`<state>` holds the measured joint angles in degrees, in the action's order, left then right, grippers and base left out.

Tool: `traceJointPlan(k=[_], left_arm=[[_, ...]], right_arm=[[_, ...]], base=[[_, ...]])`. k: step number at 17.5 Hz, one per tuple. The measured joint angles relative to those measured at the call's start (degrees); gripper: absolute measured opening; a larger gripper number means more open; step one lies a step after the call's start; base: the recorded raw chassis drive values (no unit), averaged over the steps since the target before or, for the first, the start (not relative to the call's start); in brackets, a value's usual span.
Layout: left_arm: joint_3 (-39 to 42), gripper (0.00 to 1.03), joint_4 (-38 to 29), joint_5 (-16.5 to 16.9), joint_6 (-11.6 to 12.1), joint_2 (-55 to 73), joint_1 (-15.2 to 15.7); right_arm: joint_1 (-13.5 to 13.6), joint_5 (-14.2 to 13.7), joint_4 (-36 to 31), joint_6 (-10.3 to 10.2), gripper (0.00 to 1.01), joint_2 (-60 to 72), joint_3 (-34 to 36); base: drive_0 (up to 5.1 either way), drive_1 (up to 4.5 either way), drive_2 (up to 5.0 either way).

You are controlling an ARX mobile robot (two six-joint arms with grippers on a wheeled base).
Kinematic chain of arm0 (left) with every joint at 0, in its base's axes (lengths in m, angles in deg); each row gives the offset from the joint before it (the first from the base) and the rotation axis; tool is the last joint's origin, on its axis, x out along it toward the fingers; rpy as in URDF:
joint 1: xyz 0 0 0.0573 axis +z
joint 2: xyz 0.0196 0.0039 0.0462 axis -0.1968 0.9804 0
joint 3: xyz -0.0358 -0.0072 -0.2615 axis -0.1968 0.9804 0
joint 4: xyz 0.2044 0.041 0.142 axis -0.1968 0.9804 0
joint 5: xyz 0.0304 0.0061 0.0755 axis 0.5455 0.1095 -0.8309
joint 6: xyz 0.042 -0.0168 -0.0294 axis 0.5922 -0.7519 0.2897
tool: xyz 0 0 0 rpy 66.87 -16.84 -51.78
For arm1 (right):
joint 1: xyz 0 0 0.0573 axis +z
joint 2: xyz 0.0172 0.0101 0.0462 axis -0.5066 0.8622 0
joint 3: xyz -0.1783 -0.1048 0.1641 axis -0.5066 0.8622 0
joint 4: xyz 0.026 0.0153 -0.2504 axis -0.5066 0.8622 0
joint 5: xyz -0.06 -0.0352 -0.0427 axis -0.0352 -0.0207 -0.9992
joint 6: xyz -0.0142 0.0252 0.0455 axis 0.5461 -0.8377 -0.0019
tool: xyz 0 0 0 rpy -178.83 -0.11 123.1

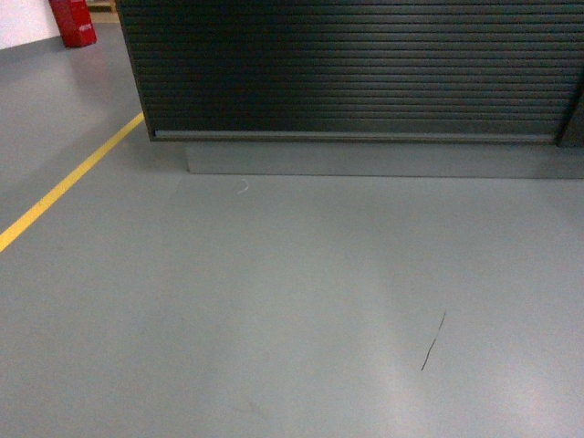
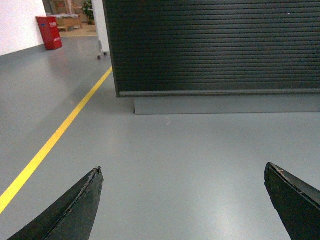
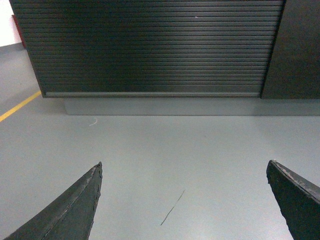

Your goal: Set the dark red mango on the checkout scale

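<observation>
step: approach checkout (image 1: 356,73) | left gripper (image 2: 185,200) and right gripper (image 3: 185,200) wide open, empty | dark red mango, scale: not in view | advice: drive square to ribbed front, stop short of plinth

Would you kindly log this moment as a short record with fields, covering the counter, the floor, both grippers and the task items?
checkout: ribbed black front ahead, on a grey plinth; top not in view
floor: grey, with a yellow line at left and a thin dark scratch
background: red object far left
left gripper: open, empty, above the floor
right gripper: open, empty, above the floor
dark red mango: not in view
scale: not in view
</observation>
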<state>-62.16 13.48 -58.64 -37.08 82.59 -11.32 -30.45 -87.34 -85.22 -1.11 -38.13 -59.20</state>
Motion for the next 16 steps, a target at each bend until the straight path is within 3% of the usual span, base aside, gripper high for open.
traceJointPlan(k=[16], left_arm=[[0.0, 0.98, -0.2, 0.0, 0.0, 0.0, 0.0]], right_arm=[[0.0, 0.0, 0.0, 0.0, 0.98, 0.0, 0.0]], base=[[0.0, 3.94, -4.0]])
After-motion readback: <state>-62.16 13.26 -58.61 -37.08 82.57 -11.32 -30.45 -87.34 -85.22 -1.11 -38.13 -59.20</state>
